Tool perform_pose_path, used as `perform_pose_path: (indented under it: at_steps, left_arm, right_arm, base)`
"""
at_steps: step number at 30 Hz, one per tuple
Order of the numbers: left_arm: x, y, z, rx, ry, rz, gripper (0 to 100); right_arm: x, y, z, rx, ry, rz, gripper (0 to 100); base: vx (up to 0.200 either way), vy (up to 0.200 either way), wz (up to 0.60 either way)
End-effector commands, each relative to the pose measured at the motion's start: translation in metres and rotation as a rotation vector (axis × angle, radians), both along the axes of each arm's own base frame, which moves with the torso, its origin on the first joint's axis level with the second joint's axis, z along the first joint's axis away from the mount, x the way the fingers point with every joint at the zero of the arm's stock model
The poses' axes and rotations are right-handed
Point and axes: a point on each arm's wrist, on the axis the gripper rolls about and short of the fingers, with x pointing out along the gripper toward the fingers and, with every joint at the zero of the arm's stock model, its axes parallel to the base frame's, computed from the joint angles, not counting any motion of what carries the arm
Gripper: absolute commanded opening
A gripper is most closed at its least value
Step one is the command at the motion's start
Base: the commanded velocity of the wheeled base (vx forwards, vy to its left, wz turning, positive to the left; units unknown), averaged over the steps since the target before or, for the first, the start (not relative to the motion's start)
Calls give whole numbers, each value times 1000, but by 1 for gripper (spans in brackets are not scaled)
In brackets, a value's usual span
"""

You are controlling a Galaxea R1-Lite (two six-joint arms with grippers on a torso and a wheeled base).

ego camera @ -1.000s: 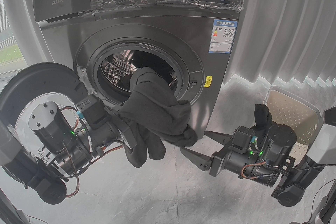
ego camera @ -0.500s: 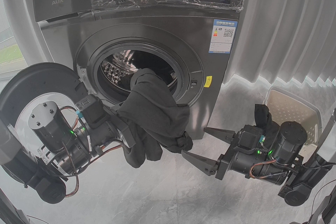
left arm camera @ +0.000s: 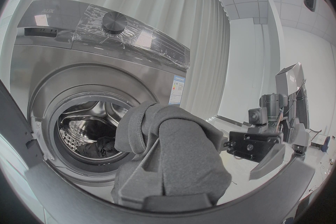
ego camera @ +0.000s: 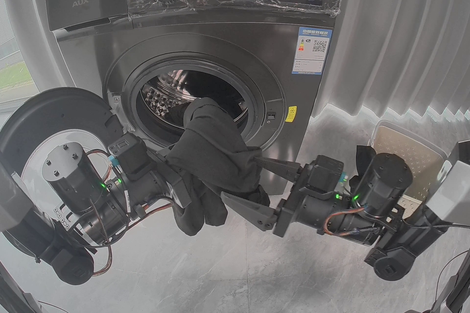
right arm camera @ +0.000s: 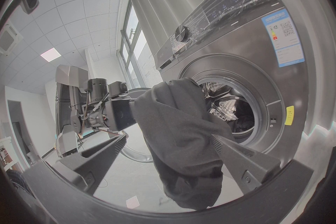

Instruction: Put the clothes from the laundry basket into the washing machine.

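The dark grey fabric garment (ego camera: 215, 147) hangs at the open porthole of the grey front-loading washing machine (ego camera: 205, 42). Its top reaches the drum's mouth and the rest droops in front of the machine; I can't tell whether it rests on the rim. Just below the porthole, the left claw (ego camera: 176, 174) is clenched on the garment, I'd guess to keep it off the floor. The right claw (ego camera: 240, 178) is spread wide, one finger on either side of the drooping lump, seemingly set to gather it and push it in. To the machine's right, the white perforated plastic laundry basket (ego camera: 416, 152) has another dark piece (ego camera: 364, 157) at its rim.
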Motion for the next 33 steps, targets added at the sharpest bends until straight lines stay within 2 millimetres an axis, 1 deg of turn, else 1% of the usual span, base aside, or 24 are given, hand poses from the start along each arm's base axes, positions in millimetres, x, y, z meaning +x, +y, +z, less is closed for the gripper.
perform_pose_path:
  at_steps: [1, 4, 5, 7, 10, 12, 13, 15, 17, 20, 26, 29, 30, 33]
  left_arm:
    - [0, -1, -1, 0, 3, -5, 0]
    - [0, -2, -1, 2, 3, -6, 0]
    - [0, -2, -1, 1, 4, -6, 0]
    - [0, -2, -1, 1, 6, -8, 0]
    - [-1, -4, -1, 1, 6, -14, 0]
    - [-2, -4, -2, 2, 7, -17, 0]
    - [-2, -5, -2, 3, 10, -20, 0]
    - [-2, -6, -3, 5, 11, -20, 0]
    - [-2, -6, -3, 3, 12, -19, 0]
    - [-2, -5, -4, 5, 17, -19, 0]
    - [1, -8, -9, 10, 34, -17, 0]
    - [0, -10, -8, 2, 32, -25, 0]
    - [-1, -12, -6, -4, 29, -34, 0]
    - [-2, -13, -3, -16, 26, -37, 0]
  right_arm:
    - [21, 33, -24, -8, 14, 26, 100]
    - [19, 44, -27, -4, 12, 48, 100]
    - [20, 50, -31, -7, 15, 57, 100]
    - [23, 55, -38, -14, 22, 58, 100]
    - [26, 63, -43, -12, 20, 66, 100]
    - [26, 66, -43, -6, 17, 68, 100]
    - [28, 73, -43, 5, 6, 76, 100]
    - [27, 77, -41, 13, 0, 84, 100]
    - [28, 80, -39, 23, -9, 87, 100]
    - [31, 83, -41, 30, -11, 65, 100]
    - [33, 87, -35, 59, -20, 61, 100]
    - [36, 89, -33, 69, -27, 57, 100]
    - [41, 88, -34, 71, -27, 42, 100]
    - [50, 89, -36, 81, -30, 3, 100]
  base:
    - [0, 0, 0]
    - [0, 0, 0]
    - [0, 0, 0]
    - [0, 0, 0]
    - [0, 0, 0]
    - [0, 0, 0]
    - [0, 0, 0]
    - [0, 0, 0]
    - [0, 0, 0]
    - [0, 0, 0]
    - [0, 0, 0]
    - [0, 0, 0]
    - [0, 0, 0]
    - [0, 0, 0]
